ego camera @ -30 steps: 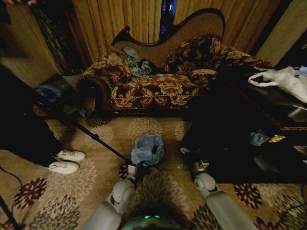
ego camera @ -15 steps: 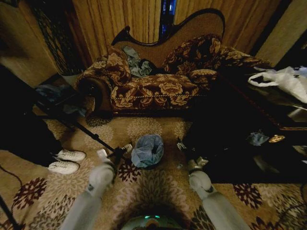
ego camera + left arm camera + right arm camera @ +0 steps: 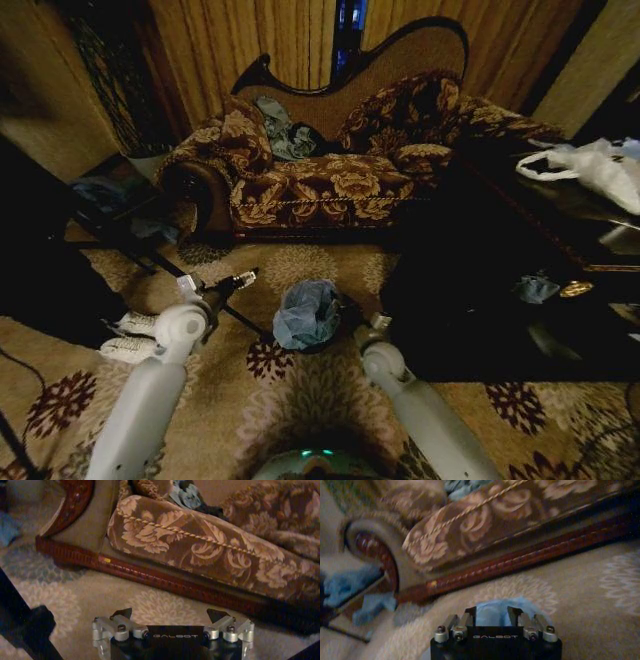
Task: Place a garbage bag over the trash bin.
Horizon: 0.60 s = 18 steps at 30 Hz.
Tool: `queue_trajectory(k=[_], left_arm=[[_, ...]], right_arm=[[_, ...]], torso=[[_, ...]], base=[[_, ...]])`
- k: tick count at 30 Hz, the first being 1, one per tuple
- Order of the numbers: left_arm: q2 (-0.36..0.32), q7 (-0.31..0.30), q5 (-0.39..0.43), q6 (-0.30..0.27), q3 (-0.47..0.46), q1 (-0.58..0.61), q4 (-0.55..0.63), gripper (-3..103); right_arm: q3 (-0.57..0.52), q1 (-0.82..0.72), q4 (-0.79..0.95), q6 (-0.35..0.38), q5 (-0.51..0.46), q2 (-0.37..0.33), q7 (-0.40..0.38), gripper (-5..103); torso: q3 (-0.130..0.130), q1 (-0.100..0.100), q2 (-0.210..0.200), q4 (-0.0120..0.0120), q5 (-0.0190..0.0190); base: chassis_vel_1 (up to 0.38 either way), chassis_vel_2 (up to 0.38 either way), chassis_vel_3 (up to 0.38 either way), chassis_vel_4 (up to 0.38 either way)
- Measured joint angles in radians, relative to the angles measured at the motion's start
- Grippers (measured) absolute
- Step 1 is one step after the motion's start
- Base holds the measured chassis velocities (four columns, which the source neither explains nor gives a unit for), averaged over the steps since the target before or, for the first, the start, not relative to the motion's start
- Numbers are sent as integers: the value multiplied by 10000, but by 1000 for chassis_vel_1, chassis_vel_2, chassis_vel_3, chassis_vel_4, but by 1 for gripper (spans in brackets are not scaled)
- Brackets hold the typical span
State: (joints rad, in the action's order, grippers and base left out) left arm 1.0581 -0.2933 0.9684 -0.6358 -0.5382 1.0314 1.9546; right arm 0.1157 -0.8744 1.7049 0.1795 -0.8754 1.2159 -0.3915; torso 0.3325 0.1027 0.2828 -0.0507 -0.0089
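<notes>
Standing on the patterned carpet (image 3: 330, 400) in front of the sofa (image 3: 330, 185), the trash bin (image 3: 322, 346) is already carrying the garbage bag (image 3: 305, 312), which is bunching in wrinkled blue folds across its top. We judge the film is draped there loosely rather than pulled down around the rim, so the fitting is not finished. We are holding our left gripper (image 3: 172, 615) up and off to the bin's left side, fingers spread wide and clamping nothing, pointing toward the sofa base. Our right gripper (image 3: 491, 614) is hanging just beside the bin, aimed at the blue film, its fingers a little apart and empty, probably so it can reach the bag's edge.
</notes>
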Motion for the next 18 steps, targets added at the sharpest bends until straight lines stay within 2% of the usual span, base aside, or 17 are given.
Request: queue_trajectory(k=[1, 2, 4, 6, 7, 9, 11, 13, 14, 18], left_arm=[[-68, 84, -186, 116, 89, 51, -53, 100], [-68, 84, -186, 116, 89, 51, -53, 100], [-168, 167, -274, 244, 131, 216, -39, 100], [-200, 226, -289, 277, 129, 270, -23, 100], [-214, 260, -298, 324, 123, 301, -22, 100], [-225, 271, -318, 409, 116, 316, -14, 100], [-226, 272, -318, 415, 114, 316, -11, 100], [-173, 268, -310, 424, 94, 235, 28, 100], [-173, 268, -310, 424, 94, 235, 28, 100], [130, 206, -309, 424, 133, 99, 15, 100]], right_arm=[[238, 283, -118, 235, 0, 94, -177, 35], [238, 283, -118, 235, 0, 94, -177, 35], [690, 785, -399, 500, -27, 268, -553, 27], [853, 973, -478, 655, -120, 304, -678, 27], [1014, 1150, -541, 780, -265, 315, -817, 19], [1381, 1522, -623, 970, -680, 278, -1182, 19], [1414, 1553, -627, 990, -724, 271, -1210, 19], [1824, 2028, -770, 1254, -1365, 149, -1633, 3], [1824, 2028, -770, 1254, -1365, 149, -1633, 3], [2370, 2684, -999, 1568, -2412, 93, -2309, 1]], torso=[[0, 0, 0, 0, -1], [0, 0, 0, 0, -1], [0, 0, 0, 0, 0], [0, 0, 0, 0, 0], [0, -1, 0, -1, 0], [-1, -1, 0, 0, -1], [-1, -1, 0, 0, -1], [-1, -1, 0, -1, 1], [-1, -1, 0, -1, 1], [-1, -1, 0, -2, 2]], base=[[0, 0, 0, 0], [0, 0, 0, 0], [0, 0, 0, 0], [0, 0, 0, 0], [0, 0, 0, 0], [0, 0, 0, 0], [0, 0, 0, 0], [0, 0, 0, 0], [0, 0, 0, 0], [0, 0, 0, 0]])
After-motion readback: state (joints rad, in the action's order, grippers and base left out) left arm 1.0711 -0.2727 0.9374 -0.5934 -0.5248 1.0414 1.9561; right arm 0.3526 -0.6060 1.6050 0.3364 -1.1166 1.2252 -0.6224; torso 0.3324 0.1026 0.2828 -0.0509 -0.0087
